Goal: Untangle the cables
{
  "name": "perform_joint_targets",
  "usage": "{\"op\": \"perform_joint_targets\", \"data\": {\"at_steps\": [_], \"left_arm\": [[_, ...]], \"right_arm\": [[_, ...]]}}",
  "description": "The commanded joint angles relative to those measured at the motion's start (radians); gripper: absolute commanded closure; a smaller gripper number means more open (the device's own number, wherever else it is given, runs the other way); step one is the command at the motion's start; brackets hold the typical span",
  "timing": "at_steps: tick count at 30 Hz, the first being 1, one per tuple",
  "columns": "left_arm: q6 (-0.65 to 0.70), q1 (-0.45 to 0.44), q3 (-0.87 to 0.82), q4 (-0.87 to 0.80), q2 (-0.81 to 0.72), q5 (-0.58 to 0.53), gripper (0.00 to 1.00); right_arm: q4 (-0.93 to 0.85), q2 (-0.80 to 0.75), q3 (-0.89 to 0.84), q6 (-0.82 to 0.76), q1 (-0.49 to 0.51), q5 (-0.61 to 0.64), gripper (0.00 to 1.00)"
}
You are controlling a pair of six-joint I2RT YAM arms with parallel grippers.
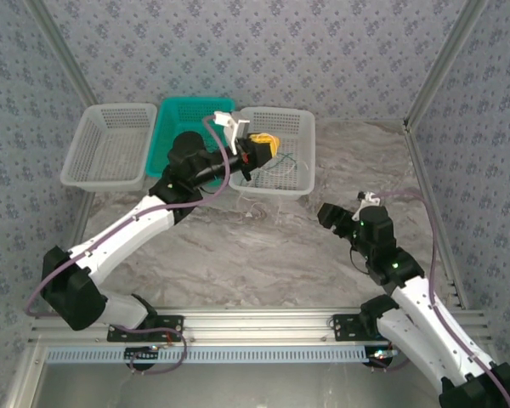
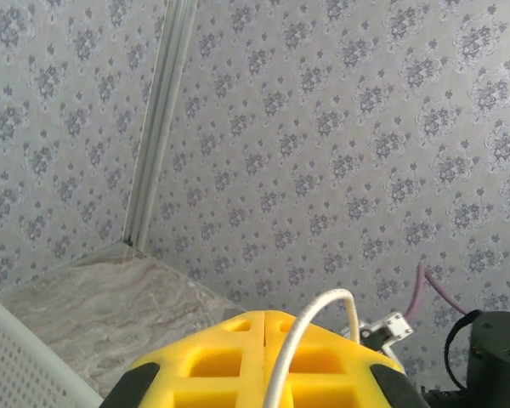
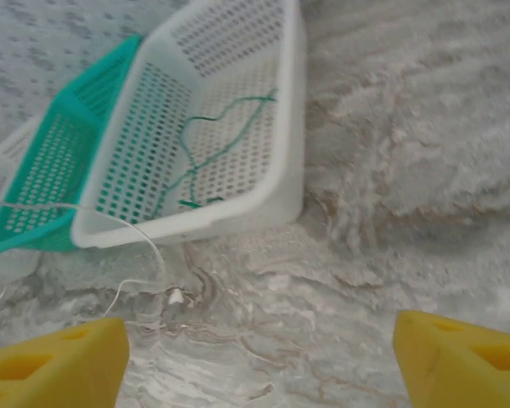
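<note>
Green and hair-thin, one cable [image 3: 206, 153] lies in loose waves on the floor of the perforated white plastic basket [image 3: 292, 110]. Its long axis runs along the basket's length toward the near wall. A pale wire [image 3: 150, 242] curls over the marble-patterned table [image 3: 391, 170], just in front of that basket and the teal basket [image 3: 51, 161] beside it. The right gripper [image 3: 259, 353] hovers above the table, yellow fingers spread wide, holding nothing. The left gripper [image 2: 263, 330] has blocky yellow fingers pressed together. A white cord [image 2: 310, 327] arches over them; they most likely pinch something thin.
</note>
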Motion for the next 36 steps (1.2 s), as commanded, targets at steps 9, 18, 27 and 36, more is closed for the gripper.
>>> {"op": "perform_joint_targets", "data": {"at_steps": [9,18,27,36], "left_arm": [[-0.067,-0.025,0.080,-0.020,-0.029,0.150,0.99],[-0.067,-0.047,0.079,-0.021,-0.120,0.114,0.99],[-0.045,-0.044,0.146,-0.029,-0.233,0.061,0.98],[0.201,0.010,0.392,-0.458,-0.264,-0.263,1.00]], "right_arm": [[0.424,0.234,0.204,-0.681,0.273,-0.222,0.07],[0.628,0.579,0.227,-0.724,0.307,-0.088,0.22],[0.785,0.692,0.016,-0.560,0.314,0.034,0.71],[0.719,0.582,-0.120,-0.483,0.338,0.049,0.72]]}}
